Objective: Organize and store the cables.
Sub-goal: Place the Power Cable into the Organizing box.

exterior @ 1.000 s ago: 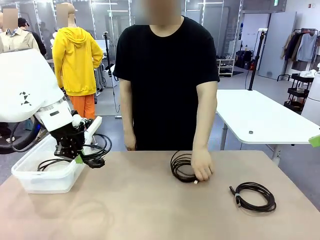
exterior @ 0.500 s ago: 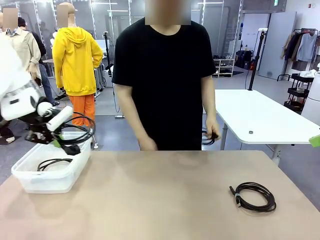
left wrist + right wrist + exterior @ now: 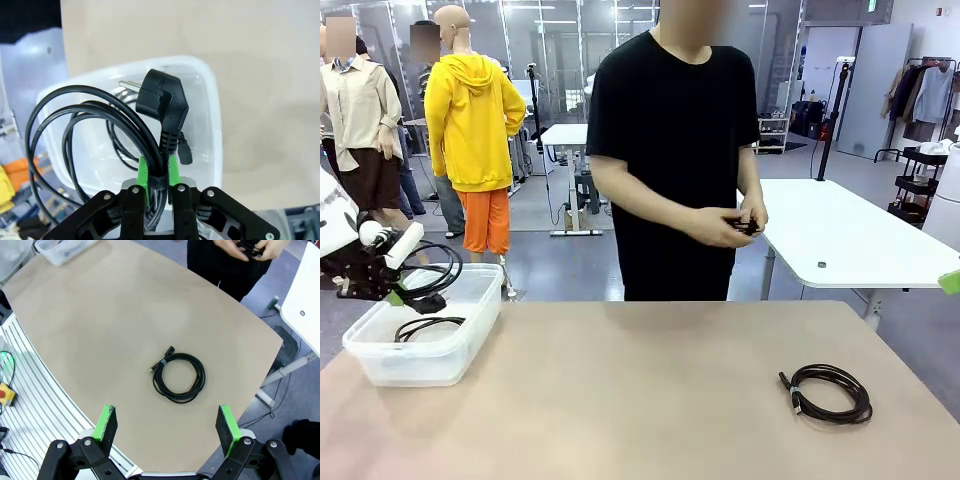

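Shifted further toward the picture's left since half a second ago — the left gripper [image 3: 392,293], now above the far left end of the clear bin [image 3: 420,365]. Pinched narrow on a looped power cord [image 3: 442,275], green pads [image 3: 143,172] pressed to either side of the bundled strands. Loops and angled plug [image 3: 162,100] hanging over the bin's inside. Lying on the bin floor, a second coil [image 3: 425,325].

Also changed: person stepped to the right, both hands [image 3: 715,228] brought together at waist height around a small coil [image 3: 748,226], earlier dangling from one hand at the side.

Unmoved on the table [image 3: 620,400], right of centre, a flat coil [image 3: 830,392] with its plug end toward the left. Right gripper [image 3: 166,420] spread wide, holding nothing — high above that flat coil.
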Motion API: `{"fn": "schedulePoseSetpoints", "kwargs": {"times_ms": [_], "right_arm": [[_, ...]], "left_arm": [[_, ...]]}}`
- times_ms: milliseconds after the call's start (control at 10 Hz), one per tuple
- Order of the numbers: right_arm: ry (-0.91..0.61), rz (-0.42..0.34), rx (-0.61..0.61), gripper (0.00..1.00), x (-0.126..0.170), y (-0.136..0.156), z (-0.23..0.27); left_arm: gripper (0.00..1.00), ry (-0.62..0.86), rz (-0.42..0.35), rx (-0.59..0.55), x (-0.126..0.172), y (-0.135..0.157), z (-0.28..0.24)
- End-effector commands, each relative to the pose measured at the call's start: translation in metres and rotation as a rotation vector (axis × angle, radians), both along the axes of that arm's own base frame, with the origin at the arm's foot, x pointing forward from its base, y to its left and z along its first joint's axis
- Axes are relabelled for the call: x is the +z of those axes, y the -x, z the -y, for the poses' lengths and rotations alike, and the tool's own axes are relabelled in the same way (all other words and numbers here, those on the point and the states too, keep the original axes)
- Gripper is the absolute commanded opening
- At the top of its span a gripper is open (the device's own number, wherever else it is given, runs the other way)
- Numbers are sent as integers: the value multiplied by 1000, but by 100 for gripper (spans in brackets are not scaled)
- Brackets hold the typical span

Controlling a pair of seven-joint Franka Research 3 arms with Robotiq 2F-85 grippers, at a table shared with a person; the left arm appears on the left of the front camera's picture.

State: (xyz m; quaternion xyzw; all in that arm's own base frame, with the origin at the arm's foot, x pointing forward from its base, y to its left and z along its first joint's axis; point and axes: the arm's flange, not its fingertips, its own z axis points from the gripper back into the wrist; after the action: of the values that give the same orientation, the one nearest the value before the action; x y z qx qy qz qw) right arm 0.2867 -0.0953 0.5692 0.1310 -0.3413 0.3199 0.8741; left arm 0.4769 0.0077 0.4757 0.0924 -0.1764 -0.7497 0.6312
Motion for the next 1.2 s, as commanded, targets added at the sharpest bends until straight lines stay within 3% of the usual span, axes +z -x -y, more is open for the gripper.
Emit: {"fn": "schedulePoseSetpoints", "kwargs": {"times_ms": [0, 200, 400, 500, 600, 700, 1100], "right_arm": [[-8, 0, -18, 100, 1, -1, -2], [-8, 0, -18, 100, 1, -1, -2], [-8, 0, -18, 100, 1, -1, -2], [-8, 0, -18, 100, 1, -1, -2], [-8, 0, -18, 100, 1, -1, -2], [-8, 0, -18, 100, 1, -1, -2], [-8, 0, -18, 100, 1, -1, -2]], "left_arm": [[18, 49, -9, 146, -20, -29, 0], [20, 68, -1, 216, -49, -47, 0], [55, 76, -23, 241, -57, -52, 5], [78, 73, -29, 247, -58, -52, 7], [94, 76, -27, 251, -56, -52, 7], [100, 77, -31, 258, -54, -49, 7], [100, 81, -135, 321, -27, -31, 8]]}}
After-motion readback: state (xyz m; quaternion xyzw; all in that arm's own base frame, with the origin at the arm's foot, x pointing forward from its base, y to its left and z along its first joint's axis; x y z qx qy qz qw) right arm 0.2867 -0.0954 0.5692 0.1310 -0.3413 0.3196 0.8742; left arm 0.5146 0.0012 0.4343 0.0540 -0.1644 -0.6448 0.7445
